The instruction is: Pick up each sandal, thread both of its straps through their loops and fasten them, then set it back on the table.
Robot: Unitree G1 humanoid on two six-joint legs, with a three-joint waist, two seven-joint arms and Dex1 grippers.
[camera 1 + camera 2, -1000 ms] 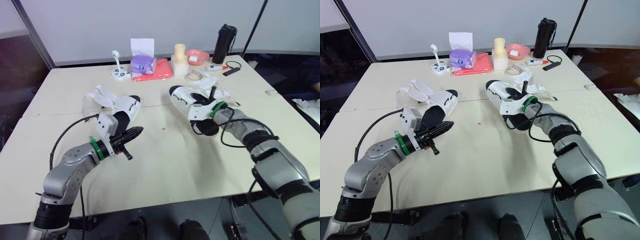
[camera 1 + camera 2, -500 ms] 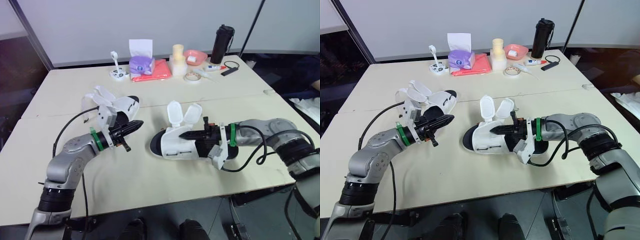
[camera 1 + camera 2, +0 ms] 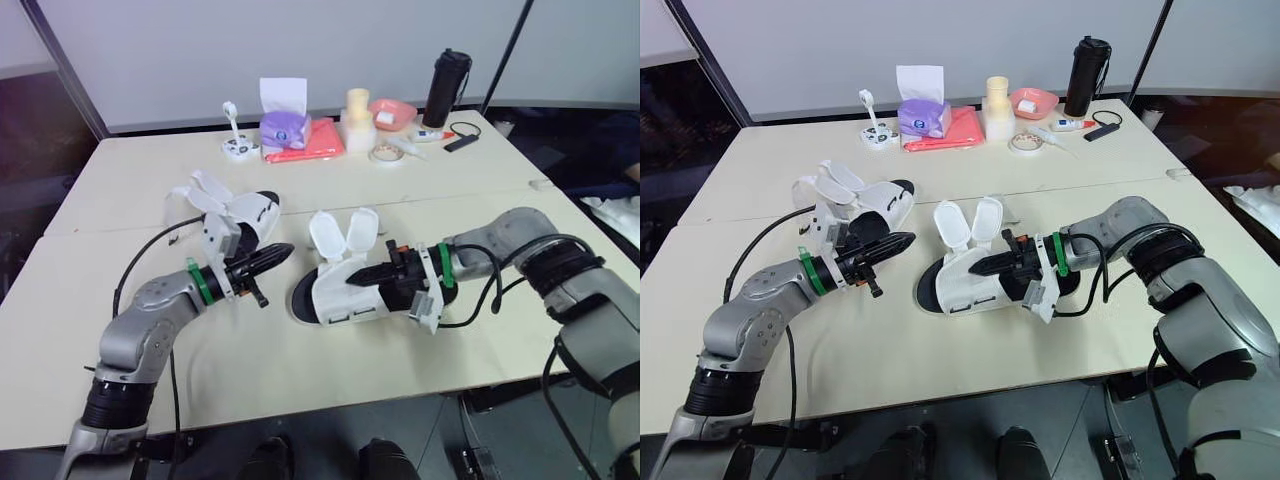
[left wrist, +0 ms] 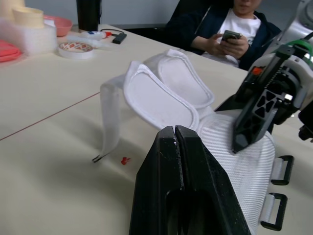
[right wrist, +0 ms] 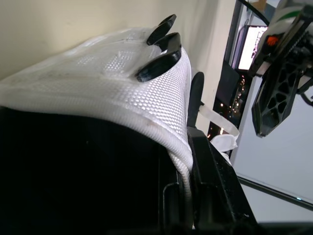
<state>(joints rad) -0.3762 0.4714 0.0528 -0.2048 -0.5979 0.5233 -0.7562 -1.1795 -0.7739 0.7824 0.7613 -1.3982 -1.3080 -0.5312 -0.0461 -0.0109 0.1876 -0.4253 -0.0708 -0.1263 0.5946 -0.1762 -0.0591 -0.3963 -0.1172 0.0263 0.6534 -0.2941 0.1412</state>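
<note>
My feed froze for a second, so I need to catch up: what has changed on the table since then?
The right claw, shut on the right sandal at its mesh side, has pulled it from the table's right part toward the middle, near the left claw. Its straps now stand up. The left claw stays shut and empty, and the left sandal has not moved.

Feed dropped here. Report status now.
Left gripper shut, empty, beside sandal. Right gripper shut on sandal's side. Straps upright, unfastened. Second sandal farther back, untouched.
</note>
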